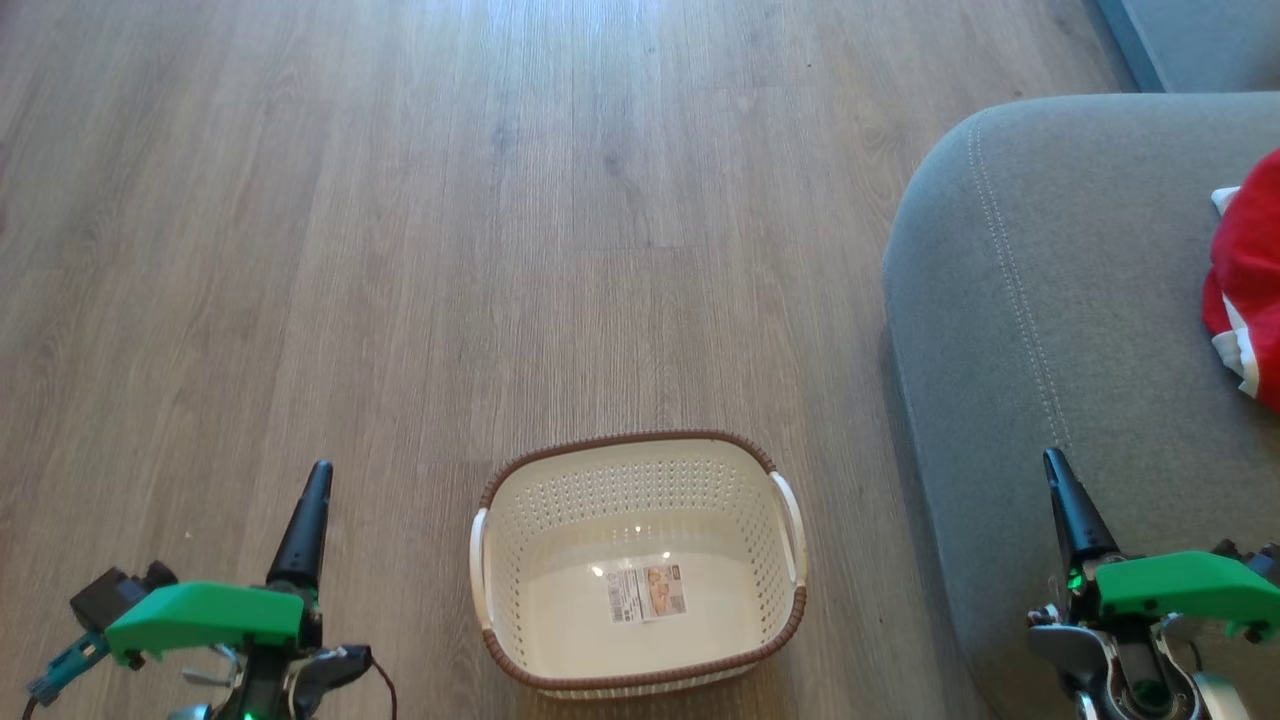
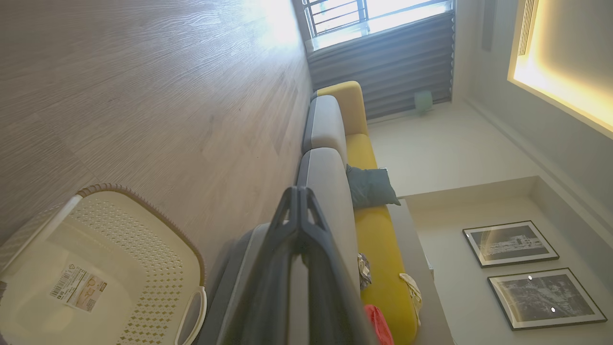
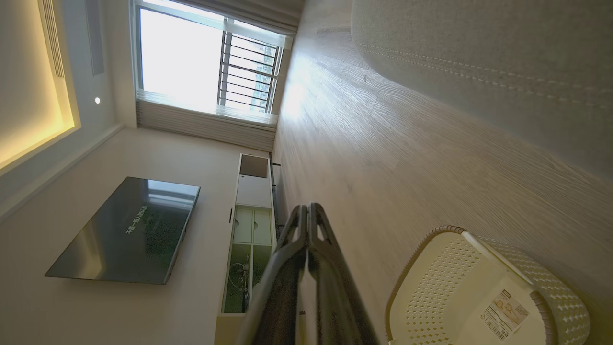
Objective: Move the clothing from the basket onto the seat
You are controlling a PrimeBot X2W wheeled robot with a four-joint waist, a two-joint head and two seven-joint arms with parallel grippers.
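Observation:
The cream basket (image 1: 640,560) stands on the wood floor at the bottom centre of the head view, holding nothing but its label sticker (image 1: 646,591). Red clothing with white panels (image 1: 1250,280) lies on the grey seat (image 1: 1060,300) at the right edge. My left gripper (image 1: 318,470) is shut, left of the basket. My right gripper (image 1: 1052,458) is shut, over the seat's front edge. The left wrist view has the basket (image 2: 100,268), the shut fingertips (image 2: 298,191) and a bit of red clothing (image 2: 378,323). The right wrist view has the basket (image 3: 479,297) and the seat (image 3: 479,52).
Wood floor (image 1: 500,200) spreads beyond the basket. A long grey and yellow sofa (image 2: 354,158) with a dark cushion (image 2: 371,187) runs toward a window in the left wrist view. A wall television (image 3: 129,230) and a low cabinet (image 3: 249,230) appear in the right wrist view.

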